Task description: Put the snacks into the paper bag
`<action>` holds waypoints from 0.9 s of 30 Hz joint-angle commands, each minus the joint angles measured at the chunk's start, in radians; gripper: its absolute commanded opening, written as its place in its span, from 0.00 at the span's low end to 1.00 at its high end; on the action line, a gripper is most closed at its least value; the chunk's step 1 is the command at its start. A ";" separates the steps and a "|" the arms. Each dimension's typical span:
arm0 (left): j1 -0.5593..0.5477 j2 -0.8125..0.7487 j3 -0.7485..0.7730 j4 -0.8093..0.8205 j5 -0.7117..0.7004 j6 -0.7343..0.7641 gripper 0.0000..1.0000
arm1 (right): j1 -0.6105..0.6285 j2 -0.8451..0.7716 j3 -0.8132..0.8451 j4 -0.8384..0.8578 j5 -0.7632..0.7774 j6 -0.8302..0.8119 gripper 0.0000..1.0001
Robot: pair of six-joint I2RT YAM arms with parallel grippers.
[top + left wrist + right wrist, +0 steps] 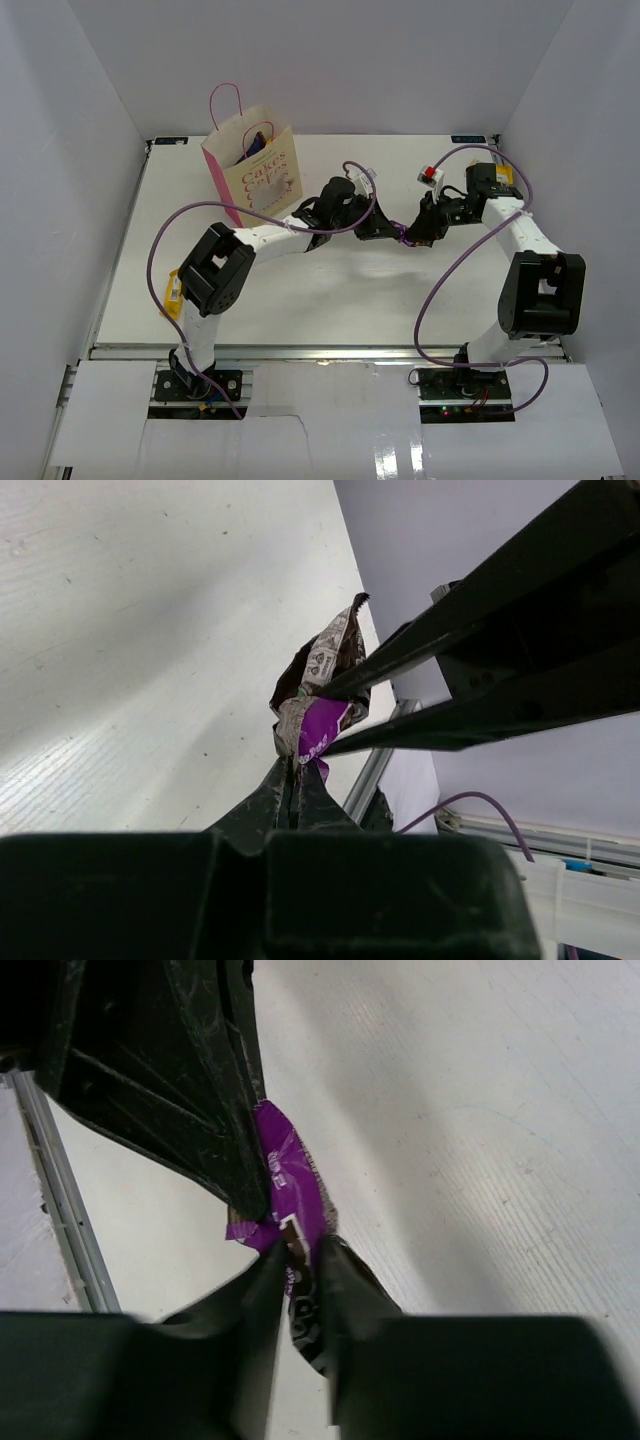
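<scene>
A small dark brown and purple wrapped bar (pixel 320 695) hangs above the table's middle, caught between both grippers. My left gripper (pixel 296 765) is shut on its lower crimped end. My right gripper (pixel 300 1250) pinches the other end of the bar (pixel 290 1175), its fingers pressed against the wrapper on both sides. From above, the two grippers meet tip to tip, left gripper (pixel 385 230) and right gripper (pixel 410 237). The paper bag (pixel 255 172) stands upright at the back left, with a purple-blue cookie bag (pixel 257 142) poking out of its top.
A small red and white part is mounted on the right arm's wrist. Something yellow (pixel 173 292) shows beside the left arm's elbow at the left edge. White walls close the table on three sides.
</scene>
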 commanded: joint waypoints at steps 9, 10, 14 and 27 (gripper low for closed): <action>0.085 -0.276 -0.115 -0.093 -0.028 0.244 0.00 | -0.001 -0.089 0.058 0.000 -0.057 0.006 0.91; 0.098 -0.297 -0.118 -0.111 -0.028 0.267 0.00 | -0.010 -0.095 0.072 -0.001 -0.060 0.014 0.90; 0.165 -0.394 -0.060 -0.241 -0.038 0.328 0.00 | -0.037 -0.134 0.131 0.005 -0.059 0.032 0.90; 0.476 -0.558 0.303 -0.440 -0.227 0.329 0.00 | -0.053 -0.198 -0.032 0.284 0.214 0.232 0.95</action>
